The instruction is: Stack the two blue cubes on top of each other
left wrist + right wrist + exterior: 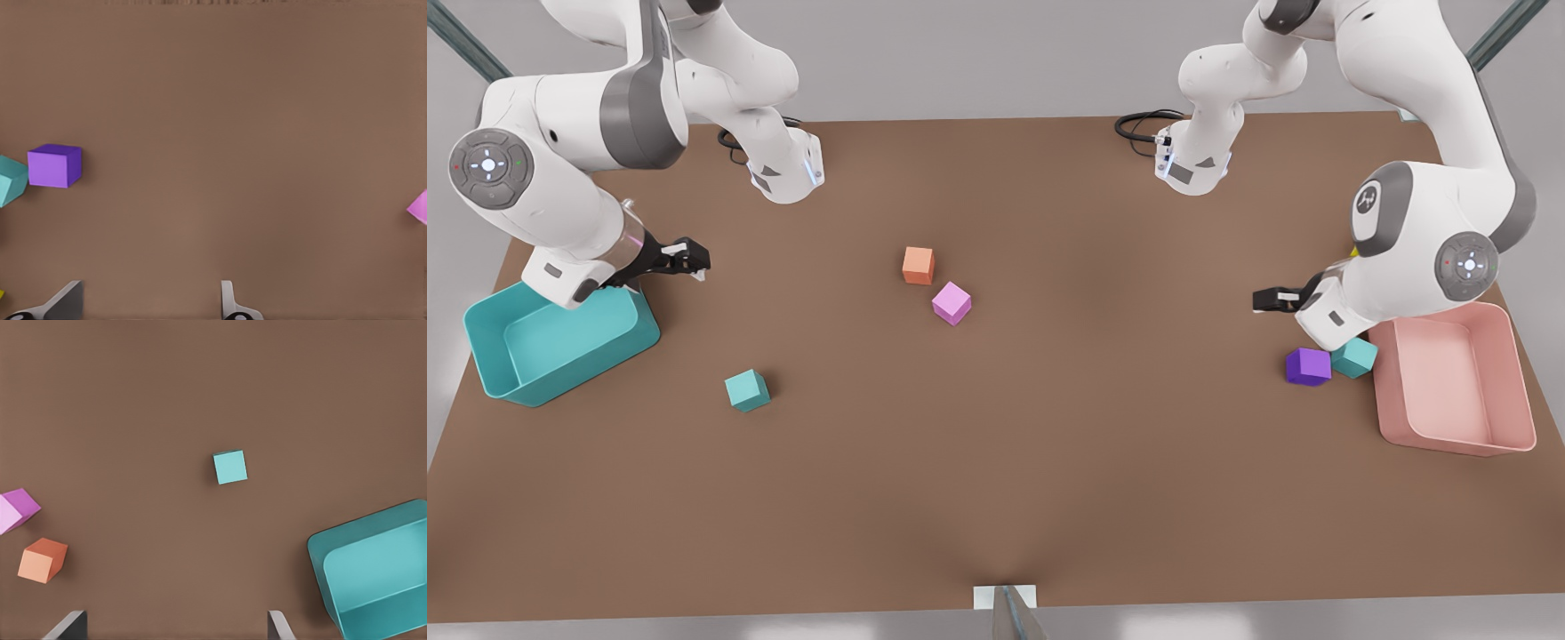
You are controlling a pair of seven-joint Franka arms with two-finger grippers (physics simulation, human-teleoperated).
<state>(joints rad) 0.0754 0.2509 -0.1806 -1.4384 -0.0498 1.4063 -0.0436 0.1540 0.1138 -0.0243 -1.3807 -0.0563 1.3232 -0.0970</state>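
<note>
Blue cubes: two teal cubes, well apart on the table. One (pixel 747 390) sits alone near the teal bin, on the front view's left; the other (pixel 1356 356) sits on the front view's right, touching or just beside the purple cube and close to the pink bin, partly hidden by the arm above it.
Table (pixel 996 462): plain brown, matte top; pale grey floor around it, metal struts at the far corners.
Pink bin (pixel 1454 440): open tray at the front view's right edge.
Teal bin (pixel 489 356): open tray at the front view's left; its far rim is covered by the arm.
Left gripper (pixel 1267 300): hovers above the table near the purple cube; in the left wrist view its fingers (pixel 228 300) stand spread, holding nothing, bases cut off.
Right gripper (pixel 694 260): hovers beside the teal bin; fingers (pixel 277 625) parted and empty.
Purple cube (pixel 1308 366): beside the teal cube.
Pink cube (pixel 951 303): mid-table, just beside the orange cube (pixel 918 265).
Yellow scrap (pixel 1 294): cut off, cannot tell what it is.
</note>
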